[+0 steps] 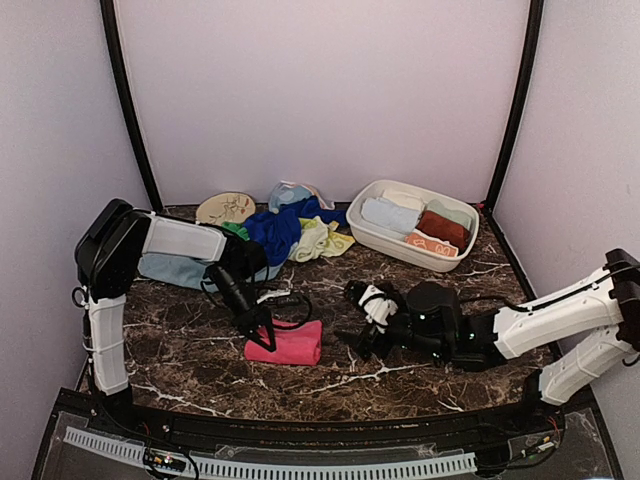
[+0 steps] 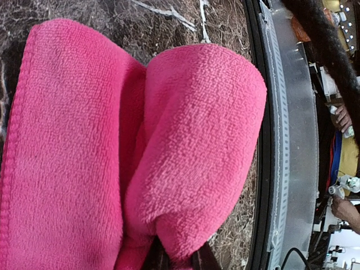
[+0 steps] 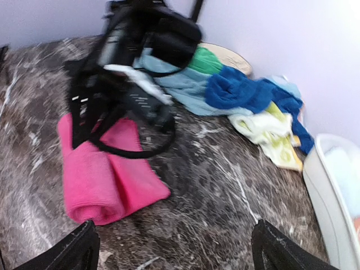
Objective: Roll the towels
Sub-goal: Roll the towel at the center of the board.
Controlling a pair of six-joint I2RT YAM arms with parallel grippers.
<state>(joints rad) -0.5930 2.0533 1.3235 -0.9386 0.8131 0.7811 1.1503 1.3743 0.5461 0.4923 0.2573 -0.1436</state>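
A pink towel (image 1: 288, 343) lies partly rolled on the dark marble table (image 1: 200, 370) at the front centre. My left gripper (image 1: 262, 332) is at its left end, shut on the rolled edge; in the left wrist view the pink towel (image 2: 169, 146) fills the frame and the fingertips (image 2: 199, 260) pinch its fold. My right gripper (image 1: 362, 340) is open and empty, a short way right of the towel, jaws spread wide. In the right wrist view the pink towel (image 3: 104, 174) lies ahead to the left, with the left arm (image 3: 135, 62) over it.
A heap of loose towels, blue (image 1: 280, 228), yellow-green (image 1: 320, 240) and light blue (image 1: 180, 270), lies at the back. A tan round towel (image 1: 226, 208) is behind it. A white basin (image 1: 375, 238) with several rolled towels stands back right. The table's front rail (image 2: 281, 140) is close.
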